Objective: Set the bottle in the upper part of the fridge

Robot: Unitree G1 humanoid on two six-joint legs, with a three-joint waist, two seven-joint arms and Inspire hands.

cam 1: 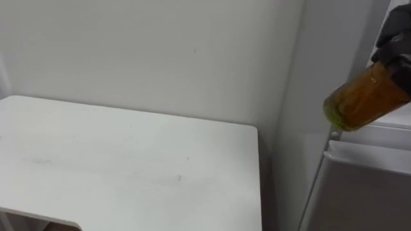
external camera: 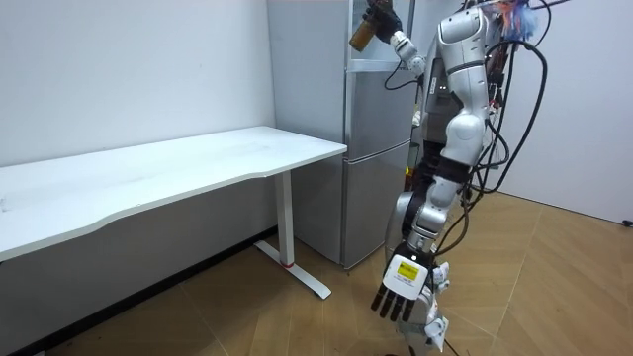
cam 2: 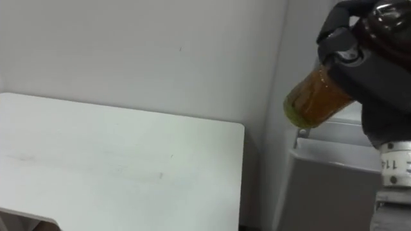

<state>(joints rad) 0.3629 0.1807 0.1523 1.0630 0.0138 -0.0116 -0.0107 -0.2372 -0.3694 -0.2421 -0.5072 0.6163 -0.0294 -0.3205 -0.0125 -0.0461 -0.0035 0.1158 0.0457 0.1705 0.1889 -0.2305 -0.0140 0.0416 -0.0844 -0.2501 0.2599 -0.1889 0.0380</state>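
Sparse lab-like test room: white desk point(external camera: 198, 163), grey fridge point(external camera: 376, 168), bare walls point(external camera: 129, 69), wood floor point(external camera: 554, 287)

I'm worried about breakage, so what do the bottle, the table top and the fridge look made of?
The bottle: clear plastic or glass, I cannot tell which; see-through, amber inside, glossy. The table top: probably white laminated board, matt, with faint scuffs. The fridge: likely painted sheet metal, smooth grey with a soft sheen.
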